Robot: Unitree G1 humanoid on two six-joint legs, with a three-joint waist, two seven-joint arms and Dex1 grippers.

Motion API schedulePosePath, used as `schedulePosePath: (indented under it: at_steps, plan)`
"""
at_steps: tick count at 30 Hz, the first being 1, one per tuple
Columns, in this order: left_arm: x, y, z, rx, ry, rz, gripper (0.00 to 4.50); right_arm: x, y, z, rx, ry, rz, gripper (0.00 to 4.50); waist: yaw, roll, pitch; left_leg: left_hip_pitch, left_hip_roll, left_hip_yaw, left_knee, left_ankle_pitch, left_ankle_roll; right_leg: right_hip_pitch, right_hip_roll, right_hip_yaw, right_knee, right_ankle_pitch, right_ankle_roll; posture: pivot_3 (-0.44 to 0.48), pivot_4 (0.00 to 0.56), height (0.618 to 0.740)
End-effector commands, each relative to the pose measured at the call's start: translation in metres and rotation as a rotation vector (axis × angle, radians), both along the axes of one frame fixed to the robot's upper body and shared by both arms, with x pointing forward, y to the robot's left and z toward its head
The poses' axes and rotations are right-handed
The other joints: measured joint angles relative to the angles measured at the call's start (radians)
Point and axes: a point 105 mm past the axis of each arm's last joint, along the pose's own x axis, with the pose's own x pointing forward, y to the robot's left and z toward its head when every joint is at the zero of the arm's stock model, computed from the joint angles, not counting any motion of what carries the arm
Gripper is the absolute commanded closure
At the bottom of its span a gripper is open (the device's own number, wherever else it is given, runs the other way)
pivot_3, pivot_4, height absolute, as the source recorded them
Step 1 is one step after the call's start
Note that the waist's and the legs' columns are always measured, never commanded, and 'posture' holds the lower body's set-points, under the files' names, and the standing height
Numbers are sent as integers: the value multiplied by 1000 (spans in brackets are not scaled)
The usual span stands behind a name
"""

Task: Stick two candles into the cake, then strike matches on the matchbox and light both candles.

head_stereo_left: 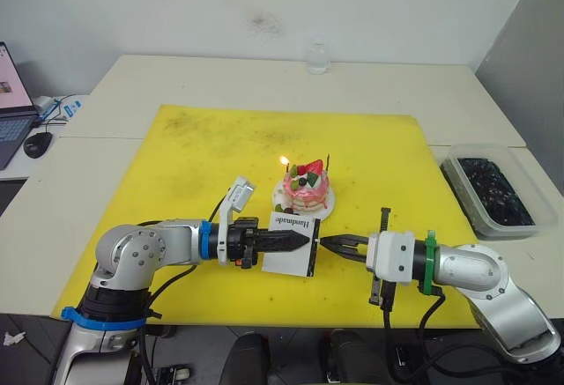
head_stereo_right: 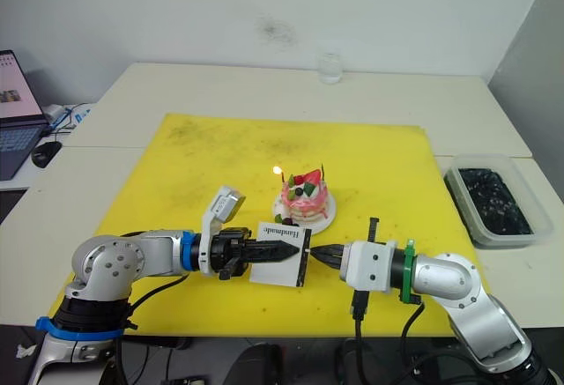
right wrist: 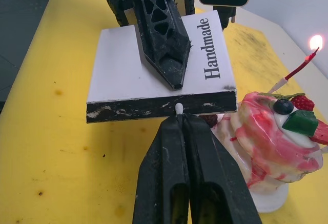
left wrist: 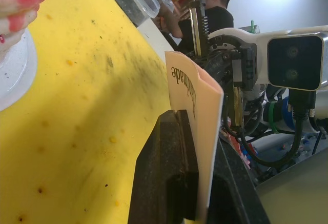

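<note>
White tables butted together carried a yellow mat point(head_stereo_left: 220, 151), with a laptop point(head_stereo_left: 11, 103) at the robot's far left, a clear glass point(head_stereo_left: 317, 57) at the far edge and an open bin of dark material point(head_stereo_left: 490, 189) on the right. The cake point(head_stereo_left: 307, 187) sat on its white plate point(head_stereo_left: 284, 200) near the mat's centre. A red candle point(right wrist: 296, 71) stood in it with a flame at its tip; a second candle point(head_stereo_left: 327, 161) stood on the cake's right side, no flame seen on it. The left gripper point(head_stereo_left: 298, 239) was clamped on the matchbox point(head_stereo_left: 293, 242), held just in front of the plate. The right gripper point(right wrist: 180, 117) was closed on a match point(right wrist: 179, 108), whose pale tip touched the box's black striking edge point(right wrist: 154, 107).
</note>
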Motion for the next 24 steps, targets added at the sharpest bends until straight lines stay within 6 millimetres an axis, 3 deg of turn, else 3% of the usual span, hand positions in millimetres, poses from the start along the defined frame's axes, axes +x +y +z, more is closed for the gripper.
schedulePosePath:
  at_steps: [1, 4, 8, 11, 13, 16, 21, 24]
  plan:
    - [-9, -10, 17, -64, -56, -63, 4500, -5, 7, 2, 3, -18, 48, 4486, 0, 0, 0, 0, 0, 0, 0, 0, 0, 0, 0, 0, 0, 0, 0, 0, 150, 740]
    - [-8, -13, 21, -88, -60, -69, 4500, -12, 11, -2, -8, -9, 94, 4486, 0, 0, 0, 0, 0, 0, 0, 0, 0, 0, 0, 0, 0, 0, 0, 0, 150, 740]
    - [25, -1, 86, -165, -260, 3, 4500, -36, 6, -25, -61, 60, 198, 4486, 16, -3, 2, 0, -1, -1, 0, 0, 0, 0, 0, -1, 0, 0, 0, 0, 150, 740]
    - [49, 28, 135, -130, -446, 117, 4500, -46, 1, -23, -81, 66, 252, 4486, 21, -5, 3, -4, -1, -1, 4, 0, 0, 0, 8, -4, 0, 1, -1, 0, 150, 740]
    - [52, 41, 153, -111, -502, 146, 4500, -46, -3, -18, -91, 54, 260, 4486, 4, -2, 2, 0, -1, 1, 3, 0, 0, -1, 9, 0, 0, 1, -1, 0, 150, 740]
    - [36, 38, 150, -86, -504, 100, 4500, -34, -6, -5, -64, 21, 197, 4486, -3, -1, 1, 3, 0, 3, 0, 0, 0, 2, 7, 1, -1, 1, 0, 0, 150, 740]
    - [9, 29, 112, -37, -399, 33, 4500, -18, -9, 12, -17, 1, 82, 4486, -1, -2, 1, 0, 3, -1, 1, 0, -1, 0, 2, 1, 0, 1, 0, 0, 150, 740]
    - [-8, 32, 74, 33, -288, 24, 4500, 5, -17, 27, -23, -56, -23, 4486, -4, -1, 1, 1, 2, 0, 1, 0, -1, 1, 0, 1, 1, 1, 0, 0, 150, 740]
